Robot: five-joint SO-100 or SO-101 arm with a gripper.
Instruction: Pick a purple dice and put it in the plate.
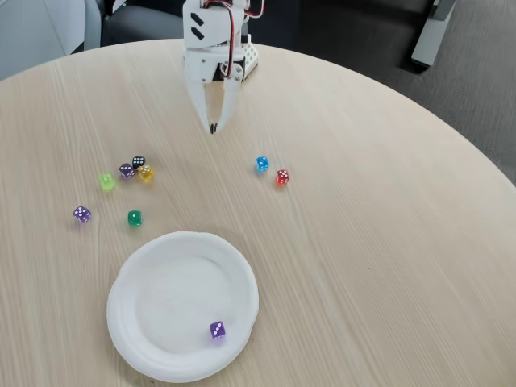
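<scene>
A white paper plate lies near the table's front edge. One purple dice rests inside it, close to the right rim. Another purple dice sits on the bare wood to the left of the plate. A duller greyish-purple die sits in a small cluster further back. My white gripper hangs over the far middle of the table, pointing down. Its fingertips meet and hold nothing. It is well away from the plate and from every die.
Next to the dull die lie a black die, a yellow die and a lime die. A green die sits just behind the plate. A blue die and a red die lie mid-table.
</scene>
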